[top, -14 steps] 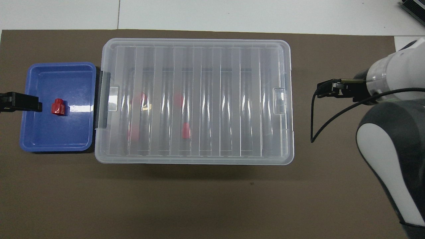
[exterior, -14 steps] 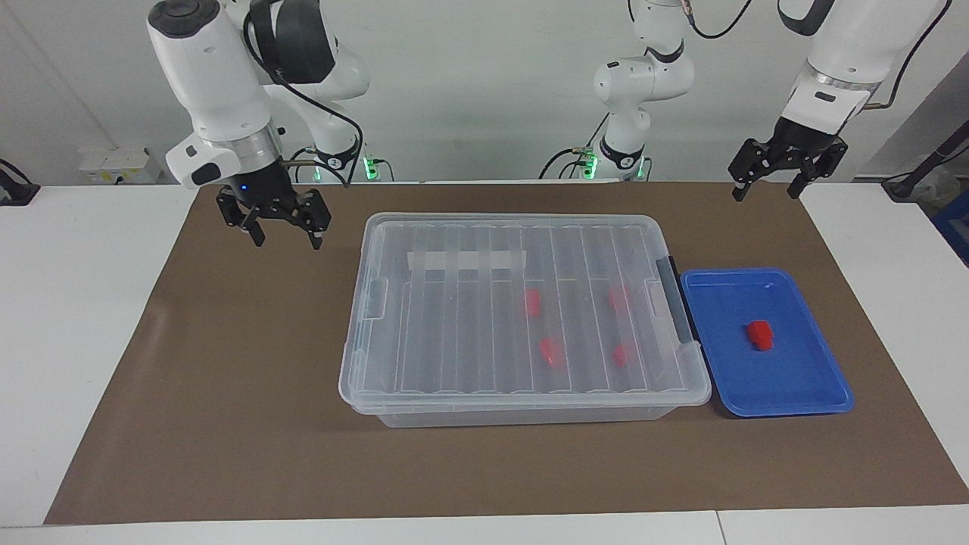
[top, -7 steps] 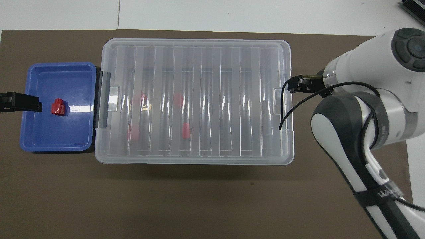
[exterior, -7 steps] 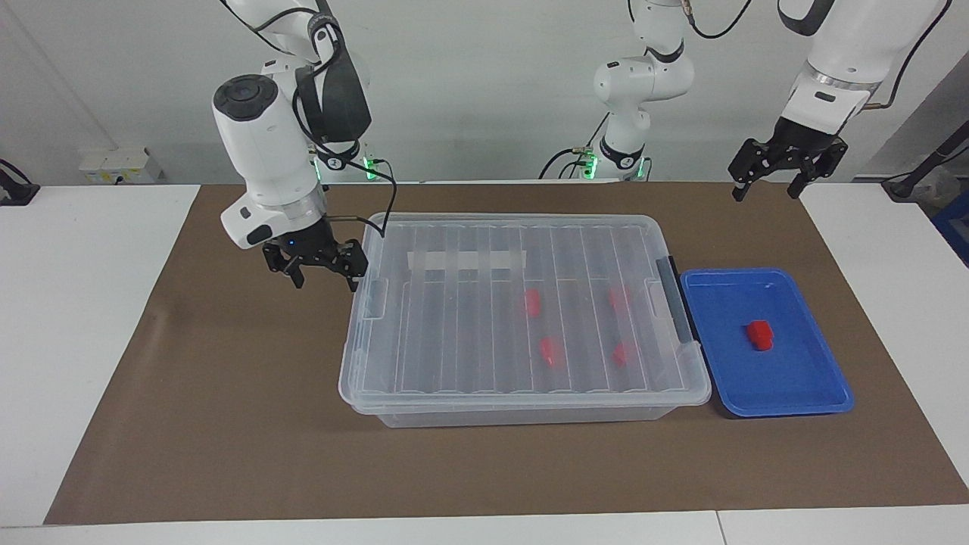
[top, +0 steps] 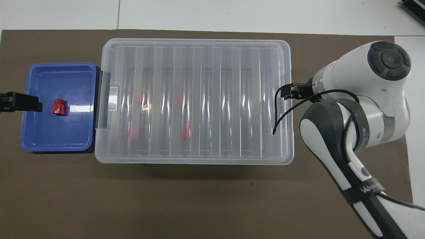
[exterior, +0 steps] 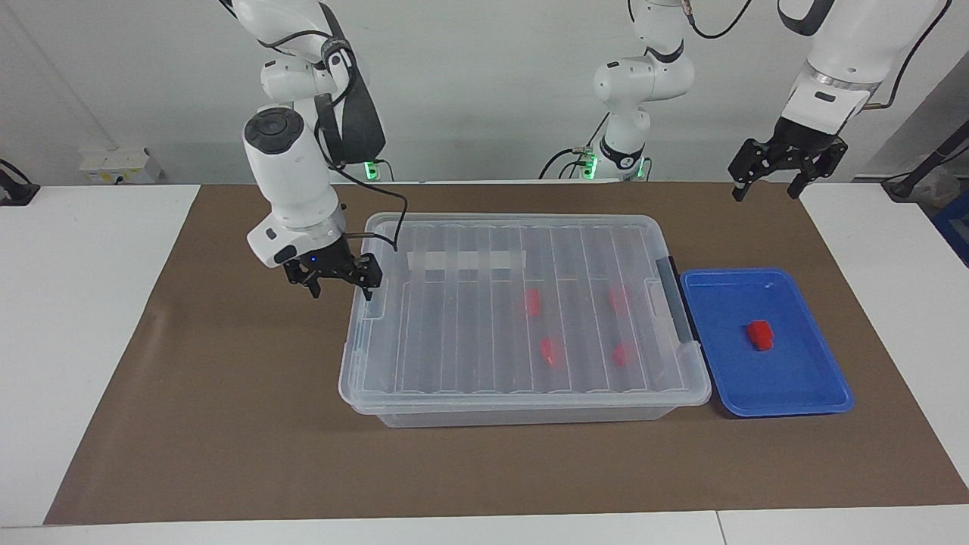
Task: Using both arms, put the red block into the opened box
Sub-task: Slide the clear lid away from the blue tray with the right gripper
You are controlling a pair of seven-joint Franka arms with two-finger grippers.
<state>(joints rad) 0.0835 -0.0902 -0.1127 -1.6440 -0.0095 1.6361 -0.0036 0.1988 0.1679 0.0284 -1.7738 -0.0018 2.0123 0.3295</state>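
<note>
1. On the brown mat [exterior: 227, 393] covering the middle of the bench [exterior: 83, 318], the box [exterior: 522, 378] is sitting with its ribbed lid [exterior: 469, 325] closed.
2. Four red blocks are showing through the lid, all in the half of the box toward the left arm's end.
3. From the front, a pale strip is showing at the lid near the edge closest to the robots.
4. The black handle [exterior: 676, 303] is facing a blue tray [exterior: 802, 386], which is sitting just beside the box at the left arm's end of the mat.
5. The red block [exterior: 759, 334] is lying alone in the tray, about at its middle, and nothing is touching it.
6. The right gripper [exterior: 342, 290] is hanging over the box's end toward the right arm, with one fingertip over the clear latch [exterior: 376, 297] there; its fingers are spread and holding nothing.
7. Whether that fingertip is touching the lid cannot be told.
8. The left gripper [exterior: 764, 189] is waiting high over the left arm's end of the mat, fingers spread and holding nothing.
9. Overhead, its tip [top: 20, 102] is appearing over the tray's outer edge, beside the red block [top: 58, 107].
</note>
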